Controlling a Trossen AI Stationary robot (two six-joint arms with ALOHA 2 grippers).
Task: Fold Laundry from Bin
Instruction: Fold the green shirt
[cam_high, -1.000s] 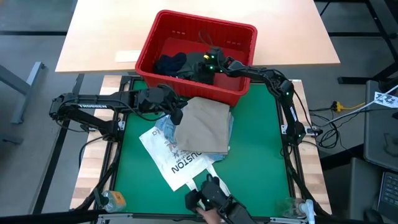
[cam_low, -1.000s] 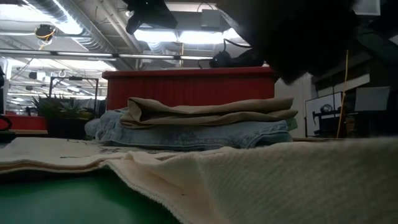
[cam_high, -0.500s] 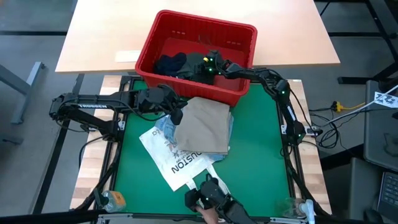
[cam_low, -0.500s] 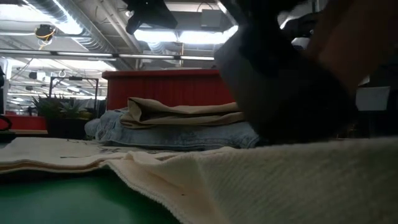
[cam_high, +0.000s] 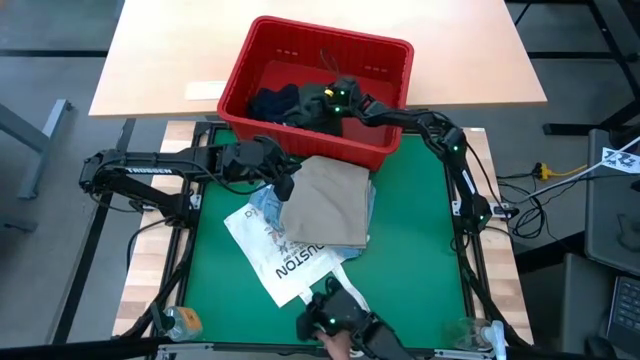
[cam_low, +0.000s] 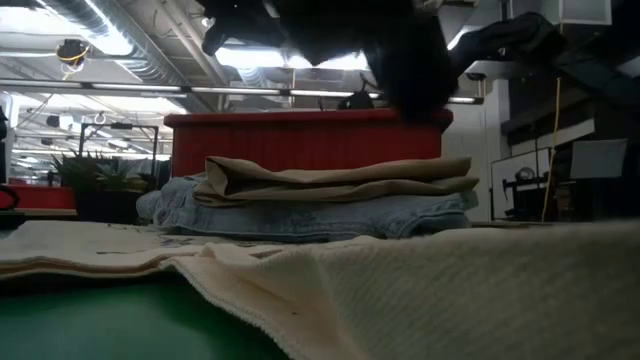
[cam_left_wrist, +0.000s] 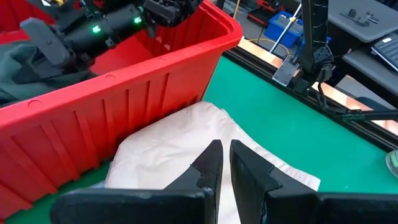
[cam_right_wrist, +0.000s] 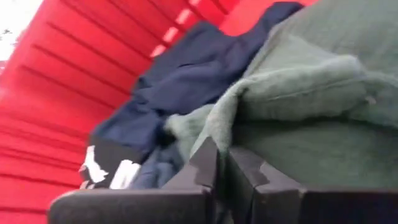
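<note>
A: Start at the right gripper (cam_right_wrist: 219, 163). How do its jaws stand?

B: Drawn almost together, with a ridge of the dark olive shirt (cam_right_wrist: 298, 93) pinched right at the tips. They look to be biting that fold, though how much cloth sits between them I cannot tell

A: And the rest of the shirt, which way from the jaws?

B: It runs on ahead of the tips and off to one side, a bunched heap with no clear long axis. Just beside the tips, on the other side, lie the navy shorts (cam_right_wrist: 186, 68) with their white lettering, touching the shirt. All of it sits low inside the red bin (cam_high: 385, 55), so the free way out is straight up past the rim

A: Where is the left gripper (cam_left_wrist: 222, 163)?

B: Outside the bin, hanging over the folded beige cloth (cam_high: 328, 202) on the green tabletop (cam_high: 420, 250), its jaws narrow and holding nothing. The bin wall stands just ahead of those jaws, so the shirt is beyond the wall from them. The right arm is plainly the nearer one

A: What lies under the beige piece?

B: Light blue jeans (cam_low: 300, 216), stacked beneath it, and the pile rests partly on a white tote bag (cam_high: 285, 262)

A: So the next move?

B: My guess is a lift by the right arm, and the risk is the shorts dragging up with the shirt, since the two touch just beside the tips
</note>
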